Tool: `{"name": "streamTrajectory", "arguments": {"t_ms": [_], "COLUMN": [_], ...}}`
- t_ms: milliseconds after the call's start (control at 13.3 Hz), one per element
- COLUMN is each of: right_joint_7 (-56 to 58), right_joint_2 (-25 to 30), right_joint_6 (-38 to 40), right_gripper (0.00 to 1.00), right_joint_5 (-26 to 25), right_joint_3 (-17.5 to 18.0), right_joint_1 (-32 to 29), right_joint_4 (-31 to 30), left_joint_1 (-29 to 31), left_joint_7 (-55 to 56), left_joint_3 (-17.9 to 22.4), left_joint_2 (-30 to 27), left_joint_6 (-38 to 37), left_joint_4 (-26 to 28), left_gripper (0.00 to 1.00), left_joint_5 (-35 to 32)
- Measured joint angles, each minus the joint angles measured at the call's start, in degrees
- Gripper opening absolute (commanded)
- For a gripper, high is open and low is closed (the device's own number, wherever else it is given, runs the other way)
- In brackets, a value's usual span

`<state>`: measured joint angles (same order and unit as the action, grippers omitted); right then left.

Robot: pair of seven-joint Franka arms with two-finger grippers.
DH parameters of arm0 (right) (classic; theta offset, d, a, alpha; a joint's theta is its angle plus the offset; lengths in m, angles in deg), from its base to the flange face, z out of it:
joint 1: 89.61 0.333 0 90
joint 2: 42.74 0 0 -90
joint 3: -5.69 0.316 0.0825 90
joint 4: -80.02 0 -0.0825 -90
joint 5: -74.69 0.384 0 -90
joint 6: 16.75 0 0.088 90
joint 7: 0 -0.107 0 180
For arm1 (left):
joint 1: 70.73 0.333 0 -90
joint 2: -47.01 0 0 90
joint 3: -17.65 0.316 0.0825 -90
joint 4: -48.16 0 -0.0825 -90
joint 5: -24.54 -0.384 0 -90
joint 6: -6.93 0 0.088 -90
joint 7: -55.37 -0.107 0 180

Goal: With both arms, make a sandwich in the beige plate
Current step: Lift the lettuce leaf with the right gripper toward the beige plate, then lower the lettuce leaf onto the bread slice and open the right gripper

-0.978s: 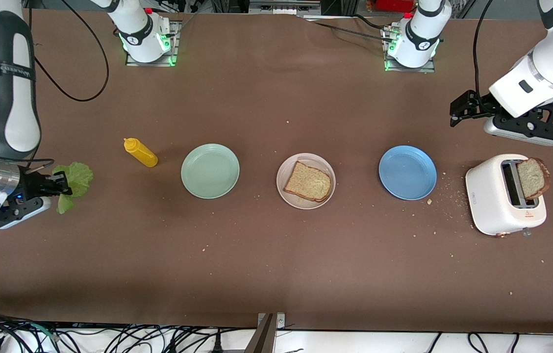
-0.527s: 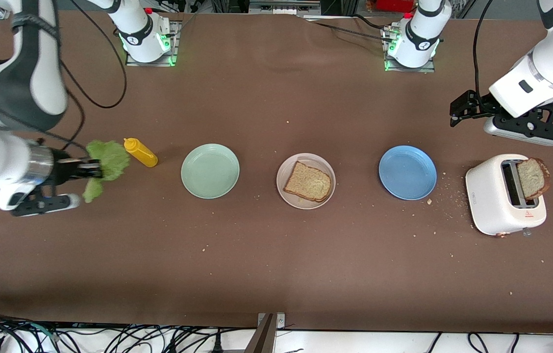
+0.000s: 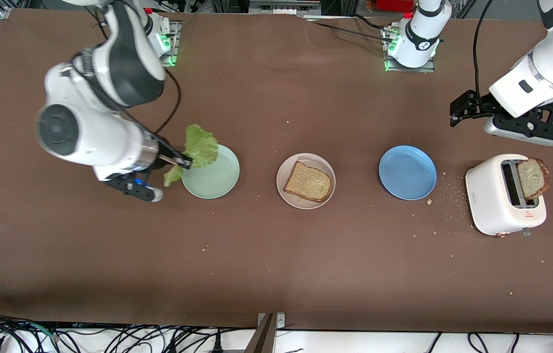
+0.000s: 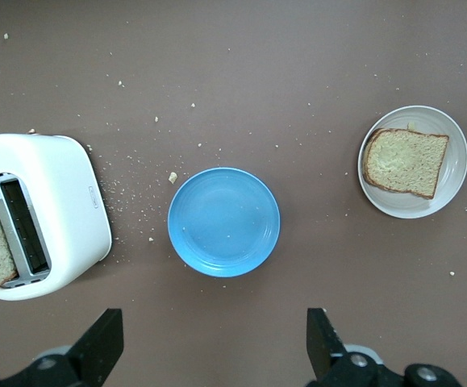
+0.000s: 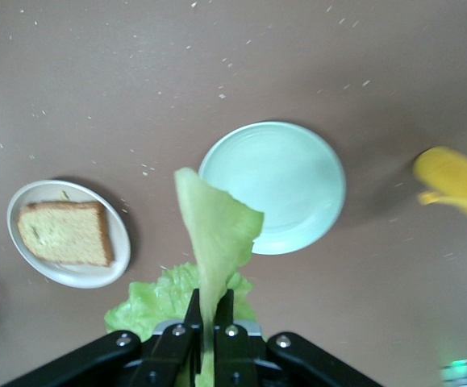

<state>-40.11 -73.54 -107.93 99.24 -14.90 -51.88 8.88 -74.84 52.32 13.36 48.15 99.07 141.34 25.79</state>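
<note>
Front view shows the right tool [image 3: 178, 162] pinched shut on a lettuce leaf [image 3: 200, 149], carrying it in the air over the rim of the mint plate [image 3: 217, 181]. The beige plate [image 3: 306, 202] sits at mid-bench between the mint plate and the blue plate [image 3: 407, 172], with one bread slice [image 3: 308, 182] lying flat in it. A second slice [image 3: 531, 177] stands up out of the toaster [image 3: 497, 206] at the left arm's end of the bench. The left tool [image 3: 459, 113] waits in the air near the toaster, its fingers spread wide and holding nothing, as the left wrist view confirms [image 4: 213, 351].

In the right wrist view the leaf [image 5: 213, 242] is gripped by a thin edge and droops and curls away from the fingers [image 5: 191, 322]. It looks very light, soft and floppy, so I judge it will fold or slide when let go; it should be lowered close onto the bread [image 5: 64, 234] before release. The toaster slice looks stiff but crumbly, judging by the crumbs on the bench [image 3: 276, 274]; a hold across its flat faces near the top crust seems safest. A yellow bottle [image 5: 459, 189] lies beside the mint plate [image 5: 281, 177].
</note>
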Motion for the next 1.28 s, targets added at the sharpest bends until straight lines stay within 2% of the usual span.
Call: {"name": "streamTrajectory", "arguments": {"t_ms": [151, 376, 527, 677, 903, 978, 1279], "right_joint_7": [-6.75, -12.75, -16.35, -17.44, -16.26, -16.00, -16.08], "right_joint_2": [-2.86, -6.60, -9.14, -12.47, -16.41, -17.42, -20.33], "right_joint_6": [-6.03, -12.70, -18.16, -26.93, -41.97, -44.86, -47.23], "right_gripper": [0.00, 0.00, 0.00, 0.00, 0.00, 0.00, 0.00], "right_joint_5": [0.02, 0.27, 4.07, 8.13, 8.44, 8.43, 8.43], "right_joint_3": [1.56, 5.85, 8.31, 10.78, 14.47, 14.89, 15.12], "right_joint_1": [3.20, 4.81, 4.78, 4.74, 5.23, 5.91, 7.26], "right_joint_4": [-0.03, -0.03, -0.10, -0.12, -0.07, -0.04, 0.00], "left_joint_1": [0.00, 0.03, 0.15, 0.18, 0.23, 0.29, 0.58], "left_joint_7": [0.00, 0.00, 0.00, 0.00, 0.00, 0.00, 0.00], "left_joint_3": [0.00, 0.05, 0.20, 0.27, 0.27, 0.27, 0.33], "left_joint_2": [0.00, 0.00, 0.01, 0.02, 0.03, 0.03, 0.04], "left_joint_6": [0.00, 0.00, 0.00, 0.00, 0.00, 0.00, 0.00], "left_joint_4": [0.00, 0.00, 0.00, 0.00, 0.00, 0.00, 0.00], "left_gripper": [1.00, 1.00, 1.00, 1.00, 1.00, 1.00, 1.00], "left_joint_5": [0.00, 0.00, 0.00, 0.00, 0.00, 0.00, 0.00]}}
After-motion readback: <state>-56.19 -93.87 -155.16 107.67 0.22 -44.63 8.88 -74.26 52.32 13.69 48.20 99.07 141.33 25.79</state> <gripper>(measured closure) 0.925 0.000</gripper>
